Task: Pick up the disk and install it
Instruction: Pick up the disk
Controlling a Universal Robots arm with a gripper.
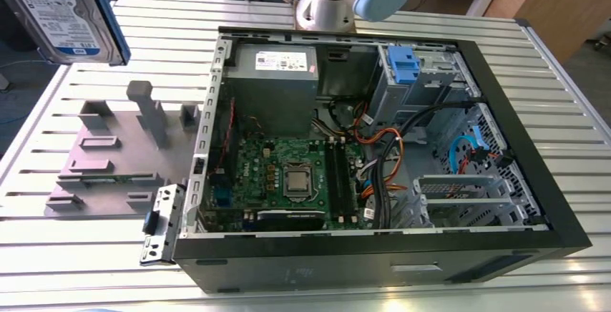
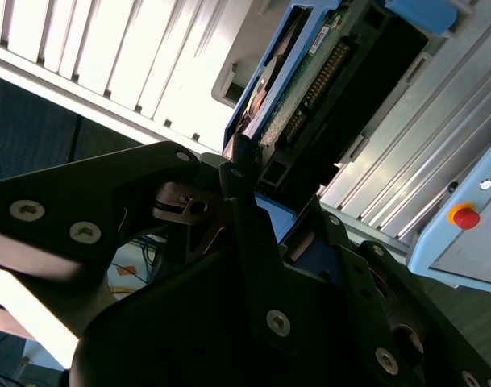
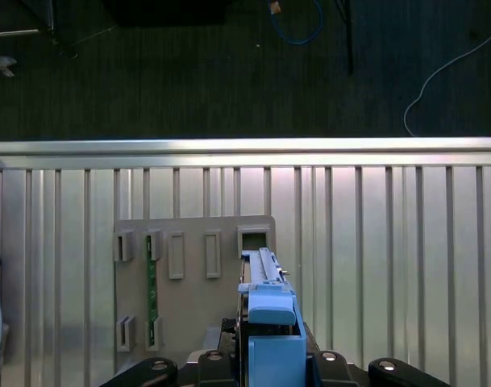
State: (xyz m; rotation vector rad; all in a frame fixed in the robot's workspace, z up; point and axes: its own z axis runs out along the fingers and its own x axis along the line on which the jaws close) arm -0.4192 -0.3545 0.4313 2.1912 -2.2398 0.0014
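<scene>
The disk (image 1: pixel 59 13), silver with a blue-and-white label and a blue rail on its edge, hangs high at the exterior view's upper left, well above the table. In the first wrist view I see the disk (image 3: pixel 264 278) edge-on with its blue rail, and my gripper (image 3: pixel 268 356) is shut on it above the grey fixture plate (image 3: pixel 193 242). The second wrist view shows the disk (image 2: pixel 309 72) from its connector side, clamped between the black fingers (image 2: pixel 239 181).
An open computer case (image 1: pixel 534 183) lies on the slatted metal table (image 1: pixel 86 262), with a green motherboard (image 1: pixel 286 176), a grey power supply (image 1: pixel 275 76) and a blue drive bay (image 1: pixel 403 65) inside. The grey fixture (image 1: pixel 114 158) sits beside the case. A pendant with a red button (image 2: pixel 466 218) lies nearby.
</scene>
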